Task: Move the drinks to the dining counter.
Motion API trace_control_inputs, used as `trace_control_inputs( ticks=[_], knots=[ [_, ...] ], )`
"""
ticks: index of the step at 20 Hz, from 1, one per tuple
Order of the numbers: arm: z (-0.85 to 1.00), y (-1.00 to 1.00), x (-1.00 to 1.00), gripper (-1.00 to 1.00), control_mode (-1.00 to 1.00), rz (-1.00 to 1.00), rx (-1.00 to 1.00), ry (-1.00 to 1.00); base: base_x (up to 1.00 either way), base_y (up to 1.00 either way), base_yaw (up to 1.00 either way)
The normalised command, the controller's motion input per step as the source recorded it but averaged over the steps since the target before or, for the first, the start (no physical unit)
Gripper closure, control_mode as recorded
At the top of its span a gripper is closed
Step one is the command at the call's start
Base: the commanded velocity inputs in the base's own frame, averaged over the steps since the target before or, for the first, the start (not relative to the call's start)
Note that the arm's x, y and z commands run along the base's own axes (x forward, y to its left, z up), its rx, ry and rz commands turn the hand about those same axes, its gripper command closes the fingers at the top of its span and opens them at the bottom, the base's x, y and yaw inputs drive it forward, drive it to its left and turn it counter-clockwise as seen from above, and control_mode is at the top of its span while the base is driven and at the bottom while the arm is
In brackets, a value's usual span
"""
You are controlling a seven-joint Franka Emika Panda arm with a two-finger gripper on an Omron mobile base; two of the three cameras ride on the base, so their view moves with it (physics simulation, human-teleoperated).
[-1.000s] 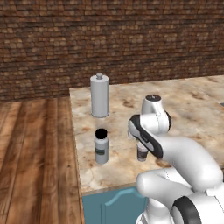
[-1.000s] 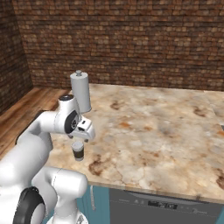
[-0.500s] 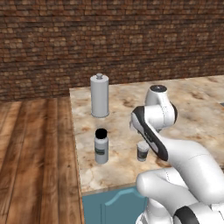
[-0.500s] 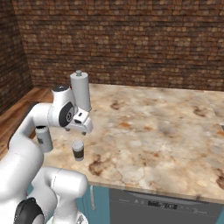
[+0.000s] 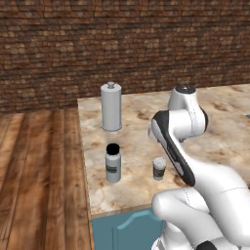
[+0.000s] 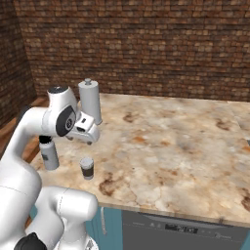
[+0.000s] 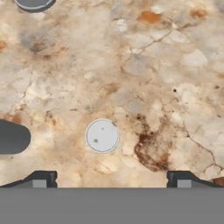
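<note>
Now, left base view:
Bottle: the bottle (image 5: 113, 164) stands upright on the counter (image 5: 136, 122), near its front left corner.
Cup: the cup (image 5: 159, 168) stands upright to the right of the bottle, apart from it, just beside my forearm.
Canister: the canister (image 5: 111, 107) stands farther back on the same counter, behind the bottle.
Floor: the wood floor (image 5: 39, 166) lies left of the counter; the brick wall (image 5: 122, 44) runs behind.

Right base view:
Gripper: my gripper (image 6: 86, 140) hangs above the cup (image 6: 87, 167), clear of its lid.
Bottle: the bottle (image 6: 49, 155) is left of the cup, its top partly hidden by my arm.
Canister: the canister (image 6: 90, 101) stands upright behind my wrist.
Counter: mottled marble (image 6: 176, 151) on teal fronts.

Hand view:
Cup: the white lid (image 7: 102, 136) sits below centre, between my two fingertips (image 7: 40, 179) but beyond them.
Jaws: spread wide, nothing between them.
Bottle: the grey lower body shows at the left edge.
Canister: its grey base (image 7: 33, 4) shows at the upper left corner.
</note>
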Motion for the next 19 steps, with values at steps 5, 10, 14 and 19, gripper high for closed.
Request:
trace_control_inputs(
  ticks=[5,10,14,19],
  knots=[
    [0.41,0.0,-0.39,-1.0,-1.0,0.01,0.0,-0.08,0.0,0.0,0.0],
    [0.44,0.0,-0.43,-1.0,-1.0,0.03,0.0,-0.04,0.0,0.0,0.0],
    [0.5,0.0,-0.43,-1.0,-1.0,0.04,0.0,-0.02,0.0,0.0,0.0],
    [0.42,0.0,-0.37,-1.0,-1.0,0.05,0.0,-0.02,0.0,0.0,0.0]
  ],
)
